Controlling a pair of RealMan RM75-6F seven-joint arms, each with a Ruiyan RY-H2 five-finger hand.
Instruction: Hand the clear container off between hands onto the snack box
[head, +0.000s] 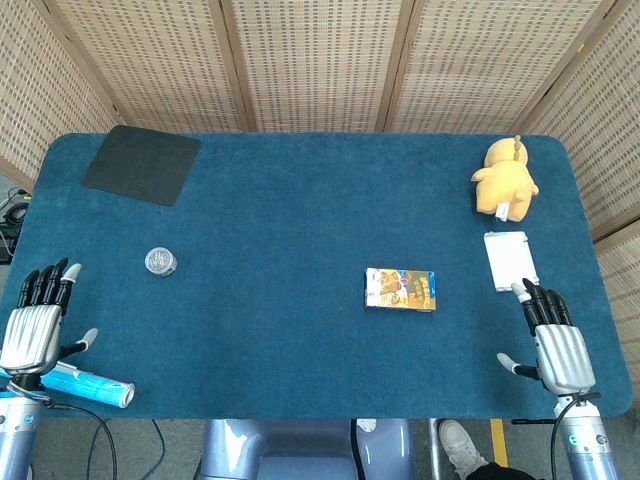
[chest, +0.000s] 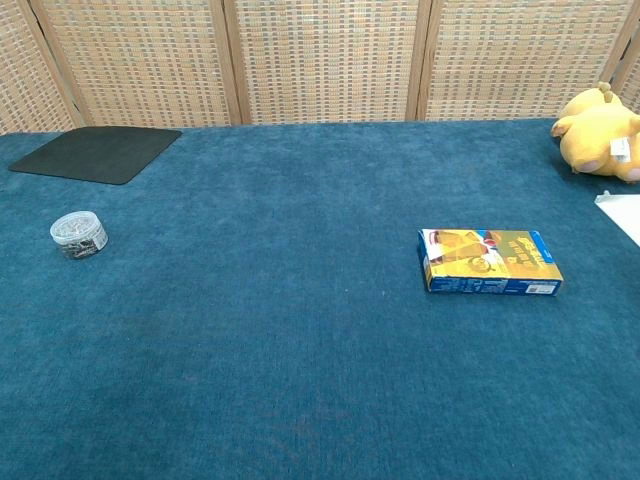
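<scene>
The clear container (head: 160, 262) is a small round tub with dark contents, standing on the blue table at the left; the chest view shows the clear container (chest: 79, 234) at its left edge. The snack box (head: 401, 289) lies flat right of centre, also seen as the snack box (chest: 489, 262) in the chest view. My left hand (head: 38, 320) hovers at the table's near left edge, fingers apart, holding nothing, well left of the container. My right hand (head: 553, 340) is at the near right edge, fingers apart and empty, right of the box. Neither hand shows in the chest view.
A black mat (head: 142, 163) lies at the far left corner. A yellow plush toy (head: 506, 178) sits far right, with a white card (head: 510, 259) just in front of it. A blue-and-white tube (head: 90, 384) lies at the near left edge beside my left hand.
</scene>
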